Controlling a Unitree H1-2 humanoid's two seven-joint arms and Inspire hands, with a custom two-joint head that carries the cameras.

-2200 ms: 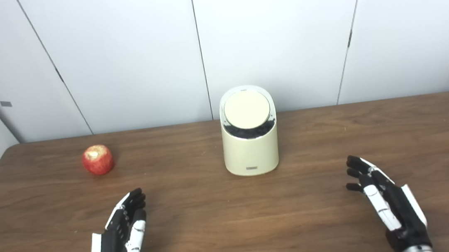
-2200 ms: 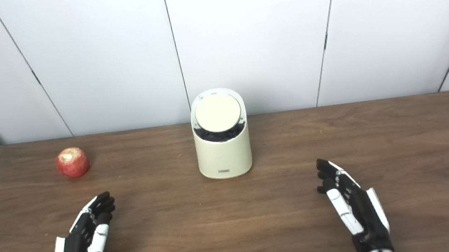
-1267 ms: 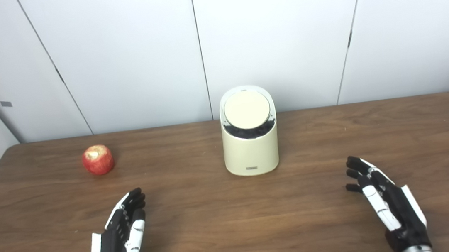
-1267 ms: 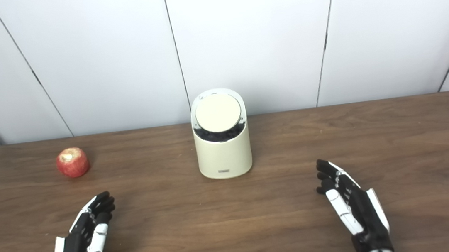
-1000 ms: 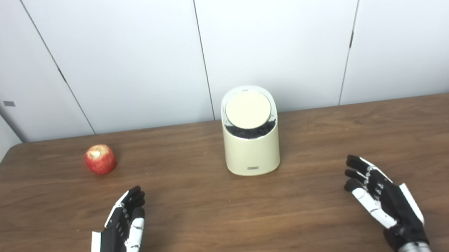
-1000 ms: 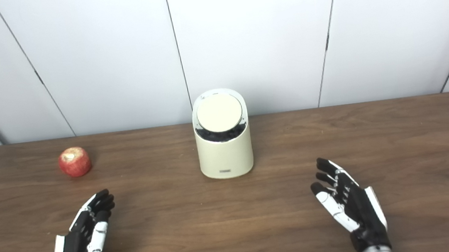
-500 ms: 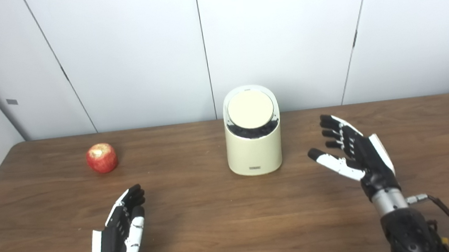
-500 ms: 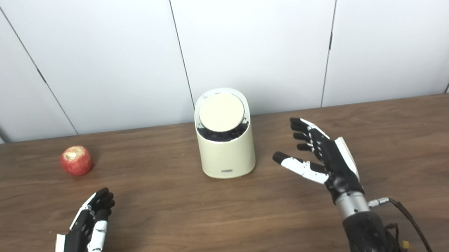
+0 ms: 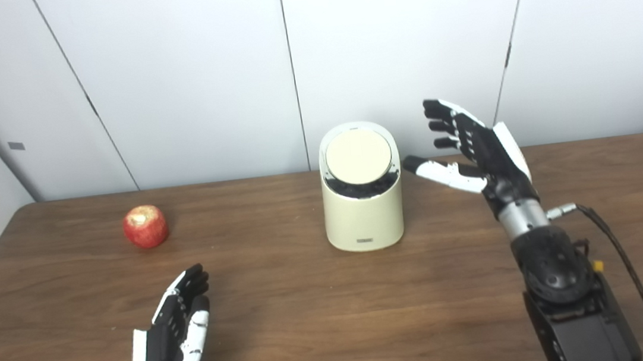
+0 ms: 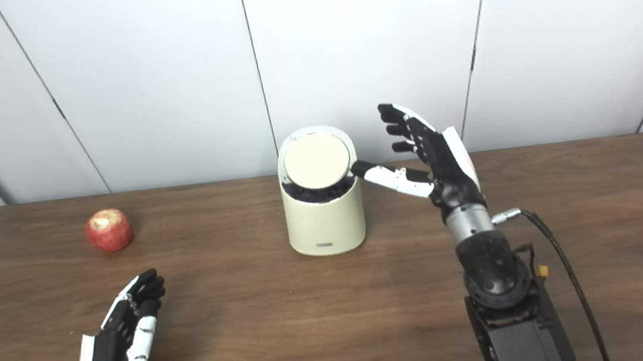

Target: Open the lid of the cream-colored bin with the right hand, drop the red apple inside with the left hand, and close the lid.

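Right hand [image 10: 435,153] up beside the cream-colored bin [image 9: 364,212] at the table's [image 9: 336,322] far-edge middle, fingers spread, holding nothing — it should press the round lid [image 9: 358,157] squarely while the left hand [image 9: 172,339] hangs slack and empty, red apple [image 9: 145,226] near the far-left corner.

Cream bin [image 9: 364,215], red apple [image 9: 145,226], dark wood-grain table [image 9: 313,325].

Right hand [image 10: 436,159] is up beside the cream-colored bin [image 10: 322,207], fingers spread, thumb tip just beside the rim near the round lid [image 10: 317,159]. Left hand [image 10: 117,339] is held part open above the wooden table [image 10: 288,321], red apple [image 10: 109,230] well apart at far left.
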